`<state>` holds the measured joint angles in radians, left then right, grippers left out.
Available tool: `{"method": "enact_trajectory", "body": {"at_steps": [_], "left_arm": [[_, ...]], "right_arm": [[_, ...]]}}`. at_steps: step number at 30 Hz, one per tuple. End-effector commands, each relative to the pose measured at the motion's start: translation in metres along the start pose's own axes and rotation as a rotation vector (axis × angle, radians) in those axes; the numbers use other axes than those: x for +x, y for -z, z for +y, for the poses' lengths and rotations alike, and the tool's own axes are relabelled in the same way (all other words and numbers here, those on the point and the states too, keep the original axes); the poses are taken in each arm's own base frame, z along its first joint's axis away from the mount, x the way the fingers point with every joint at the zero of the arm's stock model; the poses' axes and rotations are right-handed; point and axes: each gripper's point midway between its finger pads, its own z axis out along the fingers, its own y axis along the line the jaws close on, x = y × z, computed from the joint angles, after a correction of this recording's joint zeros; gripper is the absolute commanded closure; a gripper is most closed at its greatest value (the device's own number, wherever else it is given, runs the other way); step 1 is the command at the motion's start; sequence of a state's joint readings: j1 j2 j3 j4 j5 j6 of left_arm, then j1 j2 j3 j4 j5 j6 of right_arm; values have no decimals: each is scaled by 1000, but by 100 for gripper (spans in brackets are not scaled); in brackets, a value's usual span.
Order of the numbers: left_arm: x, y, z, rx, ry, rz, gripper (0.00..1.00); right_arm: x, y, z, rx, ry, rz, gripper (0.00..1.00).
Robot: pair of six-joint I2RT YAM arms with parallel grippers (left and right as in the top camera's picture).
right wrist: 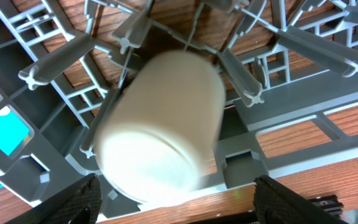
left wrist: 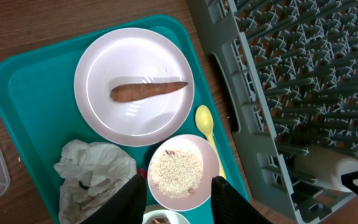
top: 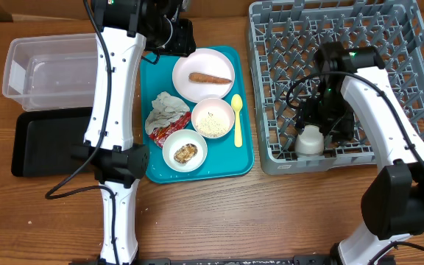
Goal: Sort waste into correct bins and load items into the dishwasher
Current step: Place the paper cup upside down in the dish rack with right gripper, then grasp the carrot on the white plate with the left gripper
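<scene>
A small white cup [top: 309, 140] lies in the front-left corner of the grey dish rack [top: 389, 44]. My right gripper [right wrist: 176, 208] is open, its fingers wide apart on either side of the blurred cup [right wrist: 160, 124], not touching it. My left gripper [left wrist: 178, 202] is open and empty above the teal tray [top: 153, 173], at its far end. The pink plate [left wrist: 104, 62] holds the carrot-like stick [left wrist: 148, 91]. The crumpled napkin [left wrist: 95, 171], red-and-white wrapper [top: 164, 131], yellow spoon [top: 238, 121] and the bowl with the brown food piece [top: 185, 151] are on the tray.
A clear plastic tub [top: 46, 70] stands at the far left with a shallow black tray [top: 46, 143] in front of it. The rack's upright pegs [right wrist: 61, 59] stand close around the cup. The left arm [top: 112, 96] reaches along the teal tray's left edge.
</scene>
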<state>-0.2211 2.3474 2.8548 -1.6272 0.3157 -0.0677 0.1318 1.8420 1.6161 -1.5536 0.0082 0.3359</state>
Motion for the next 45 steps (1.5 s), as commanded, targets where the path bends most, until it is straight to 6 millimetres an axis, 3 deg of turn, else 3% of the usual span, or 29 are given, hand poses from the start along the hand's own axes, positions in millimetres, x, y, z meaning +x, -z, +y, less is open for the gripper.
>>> {"method": "enact_trajectory", "body": {"at_steps": [1,6,13,18,26,36,40,45], "left_arm": [[-1,5,-2,-10,-32,-13,62],[-1,5,-2,-10,-40,-13,59],[3,1,-10,-3,-188,6,44],[7,-6,-9,-24,-211,31,43],[8,-43,11,-73,-222,78,36],[-9,-123,35,-97,-698,26,27],[-3,-152,43,-97,-848,27,27],[13,-177,51,-85,-915,57,27]], "right_arm": [[-5,7,2,-1,3,-28,18],[-10,28,13,-65,39,-65,18],[-29,107,23,-149,93,-268,16],[-35,150,35,-238,137,-392,14],[-37,154,48,-286,171,-407,14],[-36,154,48,-286,172,-405,14],[-37,154,48,-285,171,-406,14],[-37,154,47,-283,170,-410,14]]}}
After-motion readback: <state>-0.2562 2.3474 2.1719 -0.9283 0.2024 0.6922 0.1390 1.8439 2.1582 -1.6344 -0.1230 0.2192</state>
